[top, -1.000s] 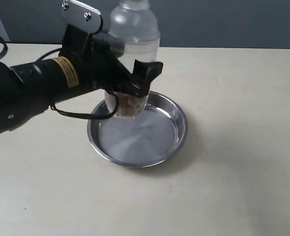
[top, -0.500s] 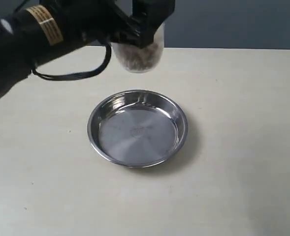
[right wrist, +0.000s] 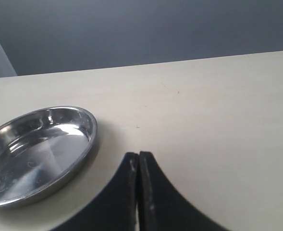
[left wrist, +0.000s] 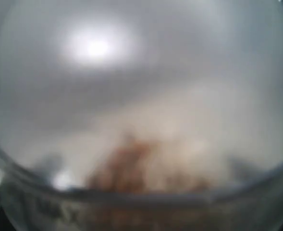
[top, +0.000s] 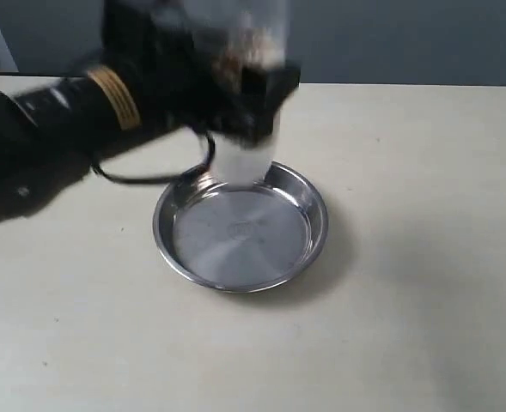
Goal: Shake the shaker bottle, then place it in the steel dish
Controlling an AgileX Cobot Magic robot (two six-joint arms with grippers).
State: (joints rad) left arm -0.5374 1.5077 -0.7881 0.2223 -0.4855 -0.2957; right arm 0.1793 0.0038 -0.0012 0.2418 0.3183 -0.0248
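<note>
Frosted clear plastic shaker bottle (top: 240,167), brown granules (left wrist: 131,163) inside, motion-blurred, aloft over far rim of round shiny steel dish (top: 320,225); likely shake stroke, positioned for short set-down. Black left gripper (top: 251,103) pinching bottle's middle. Black right gripper (right wrist: 139,163) idle near dish, jaws pressed together.

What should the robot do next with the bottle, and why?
Probably steady the shaker bottle, then shift it slightly toward the middle of the steel dish and lower it. The left gripper holds it in the air, blurred, with its base over the dish's far rim, so going straight down might catch the rim.
</note>
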